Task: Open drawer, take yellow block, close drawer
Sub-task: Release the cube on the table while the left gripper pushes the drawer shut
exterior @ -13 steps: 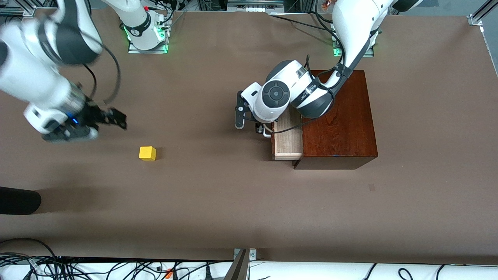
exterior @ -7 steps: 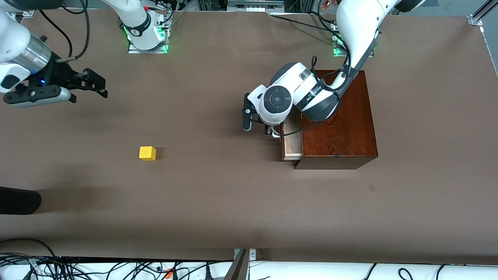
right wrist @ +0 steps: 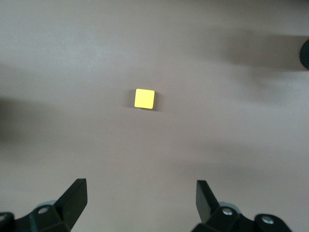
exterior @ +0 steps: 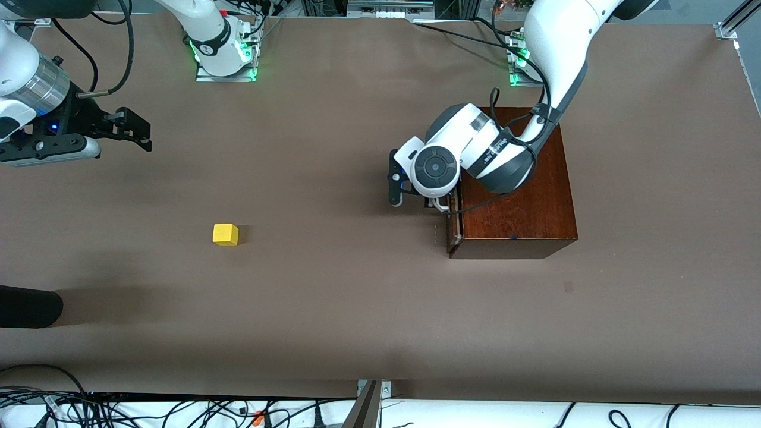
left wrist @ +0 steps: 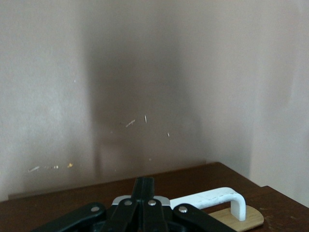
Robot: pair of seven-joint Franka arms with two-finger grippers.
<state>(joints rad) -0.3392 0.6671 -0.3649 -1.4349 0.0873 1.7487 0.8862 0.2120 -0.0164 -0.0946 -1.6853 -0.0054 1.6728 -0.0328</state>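
The yellow block (exterior: pixel 225 234) lies on the brown table toward the right arm's end, and it shows in the right wrist view (right wrist: pixel 144 98). My right gripper (exterior: pixel 134 126) is open and empty, up in the air over the table near that end, away from the block; its open fingers frame bare table (right wrist: pixel 140 184). The drawer (exterior: pixel 454 223) is pushed almost fully into the dark mahogany box (exterior: pixel 517 202). My left gripper (exterior: pixel 434 203) is shut, with its fingers (left wrist: pixel 144 186) against the drawer front (left wrist: pixel 193 179) beside the white handle (left wrist: pixel 212 198).
A black rounded object (exterior: pixel 30 306) juts in at the table edge by the right arm's end, nearer to the front camera than the block. Cables (exterior: pixel 178 410) run along the near edge. The arm bases (exterior: pixel 223 53) stand at the back.
My left gripper has pushed the drawer from half open to almost shut. My right gripper has lifted and drawn away from the yellow block toward its own end of the table.
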